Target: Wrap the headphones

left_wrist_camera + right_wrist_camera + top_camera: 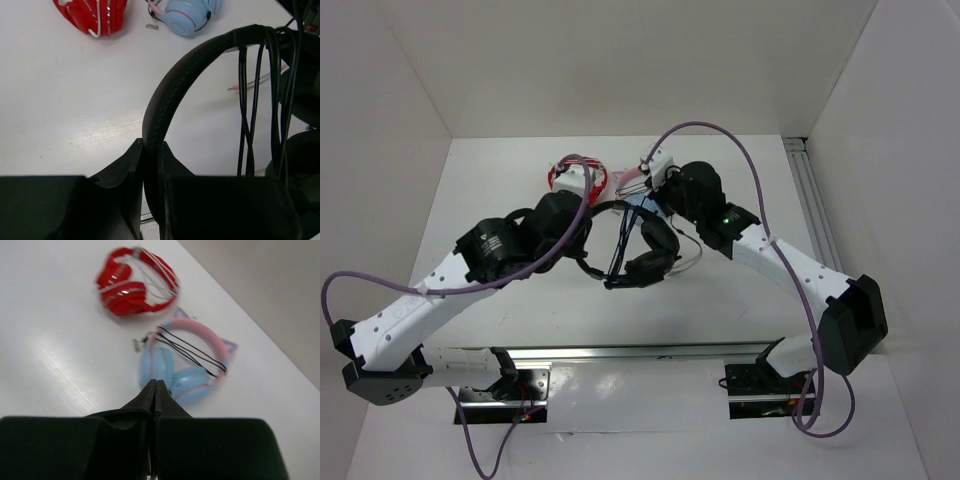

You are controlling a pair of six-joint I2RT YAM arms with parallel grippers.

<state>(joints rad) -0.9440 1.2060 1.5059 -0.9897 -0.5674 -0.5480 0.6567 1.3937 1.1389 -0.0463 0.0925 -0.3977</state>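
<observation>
The black headphones (650, 258) are at the table's middle, earcups toward the right side. My left gripper (590, 214) is shut on their padded headband (187, 77), which arcs up out of the jaws (151, 146). Thin black cable strands (245, 115) hang over the band's right part toward the earcup (300, 165). My right gripper (650, 200) is just beyond the black headphones, above the table. In the right wrist view its jaws (155, 384) are pressed together and nothing shows between them. The boom mic is not discernible.
Red-and-white headphones (578, 176) (132, 282) and light-blue and pink cat-ear headphones (634, 186) (186, 365) lie at the back middle, just beyond both grippers. A small pink plug (241, 87) lies on the table. A metal rail (640, 352) runs along the near edge.
</observation>
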